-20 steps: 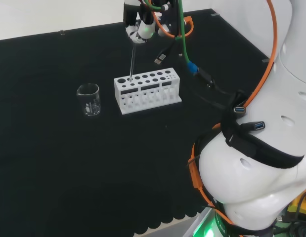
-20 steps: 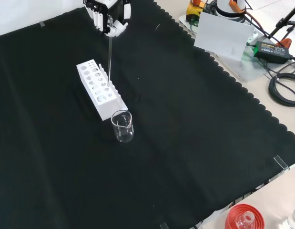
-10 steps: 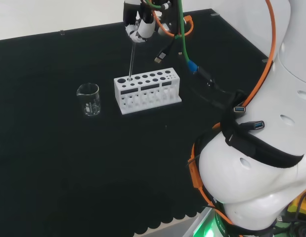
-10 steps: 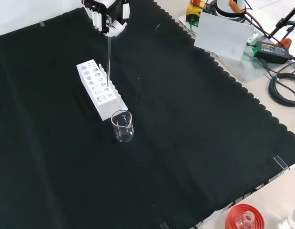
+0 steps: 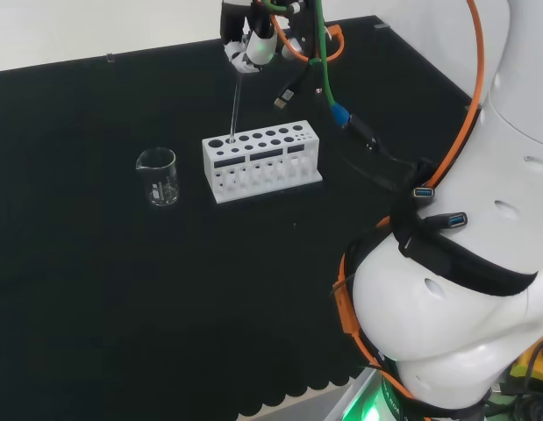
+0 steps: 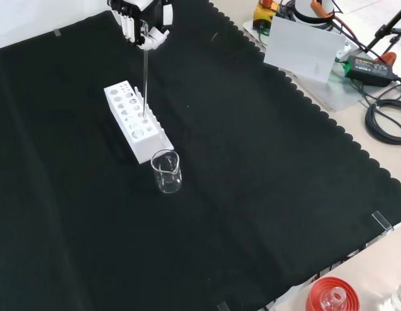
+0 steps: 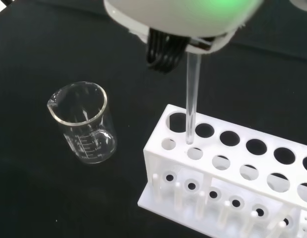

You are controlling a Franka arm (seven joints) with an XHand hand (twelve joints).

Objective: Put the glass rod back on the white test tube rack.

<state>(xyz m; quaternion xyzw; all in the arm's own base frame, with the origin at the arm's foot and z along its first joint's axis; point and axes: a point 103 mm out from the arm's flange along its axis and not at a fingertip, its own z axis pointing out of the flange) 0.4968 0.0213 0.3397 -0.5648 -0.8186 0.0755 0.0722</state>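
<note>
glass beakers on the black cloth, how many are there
1. A small clear glass beaker stands upright on the black cloth, just off the end of the white test tube rack, apart from it. Other clear ware could go unnoticed.

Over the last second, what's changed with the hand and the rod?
The hand has shifted very slightly sideways, carrying the rod with it. It keeps its pinch on the rod's top end, and the rod stays near upright with its lower tip at the holes near the beaker end of the rack. The rack and the beaker have not moved.
</note>
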